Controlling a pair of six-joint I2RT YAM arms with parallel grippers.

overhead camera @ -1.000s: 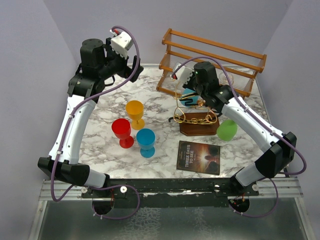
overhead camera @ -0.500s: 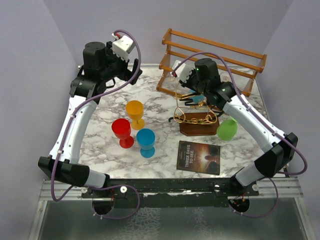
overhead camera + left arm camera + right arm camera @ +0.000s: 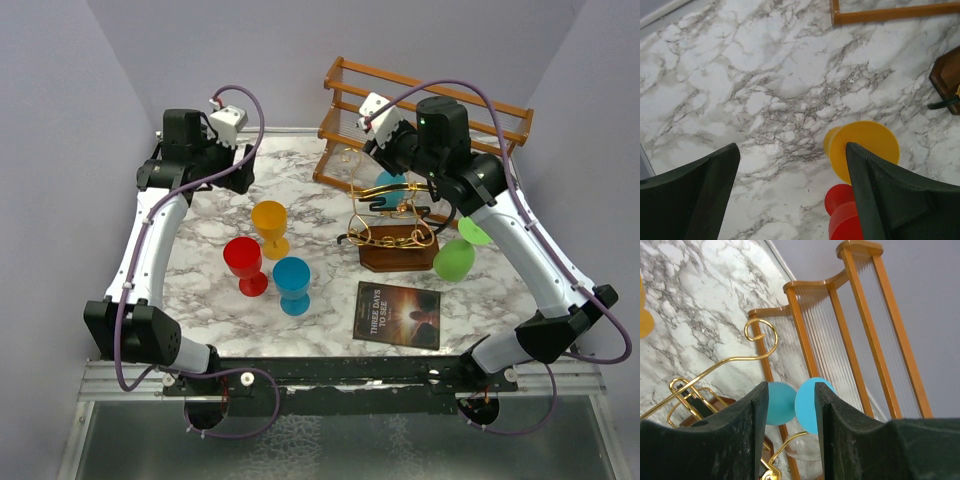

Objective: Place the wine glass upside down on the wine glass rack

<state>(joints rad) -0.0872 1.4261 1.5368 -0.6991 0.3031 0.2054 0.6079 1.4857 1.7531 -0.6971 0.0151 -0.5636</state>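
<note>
The right end effector point(image 3: 789, 388) has its fingers a little way apart, and the blue wine glass point(image 3: 809, 407) shows between them. They have let go of it. The glass sits up among the gold loops of the wine glass rack point(image 3: 395, 254), so I think it has been hung there. The left end effector point(image 3: 792, 152) is wide open and empty above the yellow glass point(image 3: 867, 145), moving down towards it.

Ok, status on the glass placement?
Left end effector open, empty. Right end effector has let go and backed off above teal wine glass. Glass among wine glass rack wires, seating unclear. Green glass beside rack base.
</note>
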